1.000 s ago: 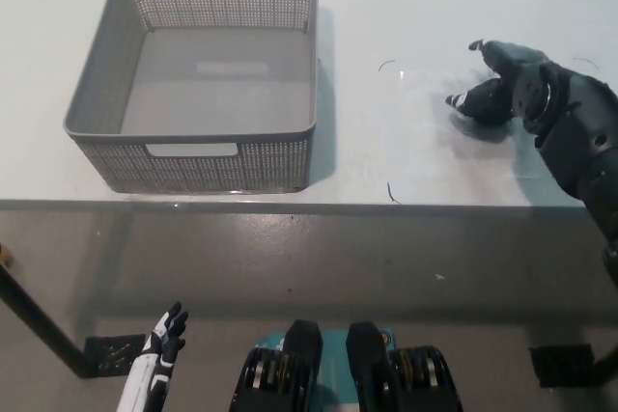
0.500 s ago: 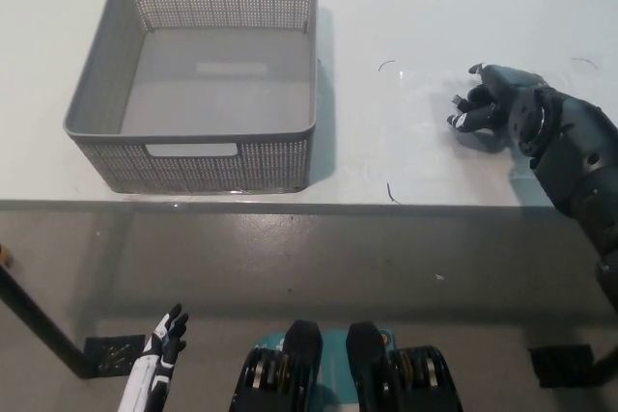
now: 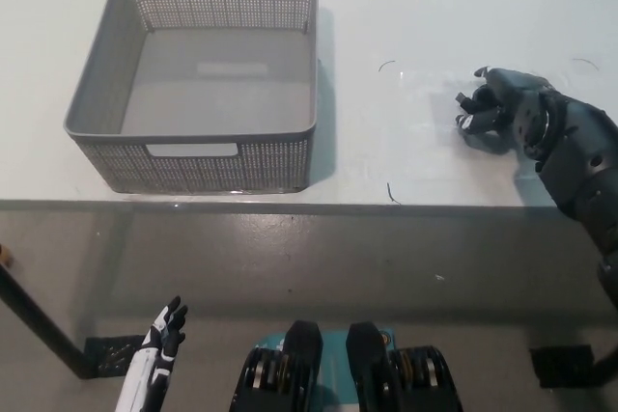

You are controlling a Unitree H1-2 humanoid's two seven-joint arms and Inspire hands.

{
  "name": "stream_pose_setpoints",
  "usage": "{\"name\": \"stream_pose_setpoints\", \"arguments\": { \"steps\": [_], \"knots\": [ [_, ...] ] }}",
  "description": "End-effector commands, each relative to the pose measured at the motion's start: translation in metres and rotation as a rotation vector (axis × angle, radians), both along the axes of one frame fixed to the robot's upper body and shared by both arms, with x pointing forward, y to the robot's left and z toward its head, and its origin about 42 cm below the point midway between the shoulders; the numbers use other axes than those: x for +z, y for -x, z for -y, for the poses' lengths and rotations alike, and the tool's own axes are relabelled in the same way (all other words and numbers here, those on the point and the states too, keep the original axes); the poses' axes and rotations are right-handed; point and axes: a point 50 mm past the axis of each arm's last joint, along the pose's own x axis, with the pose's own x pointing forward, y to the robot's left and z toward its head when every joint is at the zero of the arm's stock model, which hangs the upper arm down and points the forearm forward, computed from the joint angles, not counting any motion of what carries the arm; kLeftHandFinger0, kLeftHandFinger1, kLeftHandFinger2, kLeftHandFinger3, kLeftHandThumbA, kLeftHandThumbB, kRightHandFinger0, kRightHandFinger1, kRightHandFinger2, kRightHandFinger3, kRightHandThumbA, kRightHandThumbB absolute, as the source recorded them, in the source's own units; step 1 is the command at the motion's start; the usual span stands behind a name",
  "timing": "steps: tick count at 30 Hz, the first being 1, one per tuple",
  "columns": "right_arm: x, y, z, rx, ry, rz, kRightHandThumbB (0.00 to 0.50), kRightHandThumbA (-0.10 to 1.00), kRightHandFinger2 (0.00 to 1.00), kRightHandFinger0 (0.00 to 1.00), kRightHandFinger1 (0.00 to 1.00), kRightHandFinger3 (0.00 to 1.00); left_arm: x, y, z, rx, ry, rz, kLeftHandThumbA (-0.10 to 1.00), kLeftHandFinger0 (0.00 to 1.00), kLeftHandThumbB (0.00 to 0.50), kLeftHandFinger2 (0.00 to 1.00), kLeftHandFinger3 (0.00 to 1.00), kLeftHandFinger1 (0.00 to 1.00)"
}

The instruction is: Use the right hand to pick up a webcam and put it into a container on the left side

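One grey basket (image 3: 193,84), one black right hand (image 3: 502,108) open on table (image 3: 406,7), one white left hand (image 3: 159,344) low.

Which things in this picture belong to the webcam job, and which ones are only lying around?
Belong to the job:
- right hand, open over a small dark thing on the table's right side; probably the webcam, mostly hidden
- grey basket, on the left, nothing inside

Just there:
- white table
- left hand, resting low, below the table edge, fingers apart
- thin dark marks on the tabletop

Grey perforated container (image 3: 193,156) sits upright, empty, on the white table (image 3: 406,7).
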Motion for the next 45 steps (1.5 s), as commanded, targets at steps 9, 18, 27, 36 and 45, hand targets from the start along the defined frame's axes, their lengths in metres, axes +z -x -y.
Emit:
{"name": "stream_pose_setpoints", "arguments": {
  "steps": [9, 18, 27, 36, 45],
  "knots": [
    [-0.019, 0.012, 0.047, -0.112, -0.023, -0.041, 0.172, -0.09, 0.91, 0.94, 0.98, 0.79, 0.006, -0.003, -0.001, 0.022, 0.024, 0.075, 0.97, 1.0, 0.0, 1.0, 1.0, 1.0],
    [-0.001, 0.005, 0.045, -0.145, -0.201, 0.185, 0.184, -0.1, 0.72, 0.06, 0.48, 0.47, 0.011, -0.011, -0.002, 0.026, 0.024, 0.081, 0.99, 1.0, 0.013, 1.0, 1.0, 1.0],
    [0.034, -0.007, 0.027, -0.109, -0.386, 0.407, 0.203, -0.1, 0.67, 0.0, 0.31, 0.67, 0.012, -0.013, -0.003, 0.027, 0.006, 0.091, 0.98, 1.0, 0.0, 1.0, 1.0, 1.0],
    [0.117, -0.024, -0.013, -0.021, -0.604, 0.643, 0.182, -0.1, 0.7, 0.0, 0.16, 0.79, 0.014, -0.012, -0.004, 0.024, -0.006, 0.085, 0.98, 1.0, 0.0, 1.0, 1.0, 1.0],
    [0.197, -0.017, -0.057, 0.152, -0.704, 0.796, 0.164, -0.1, 0.81, 0.0, 0.35, 0.86, 0.016, -0.018, -0.005, -0.001, -0.008, 0.088, 1.0, 1.0, 0.008, 1.0, 1.0, 1.0]
  ]
}}
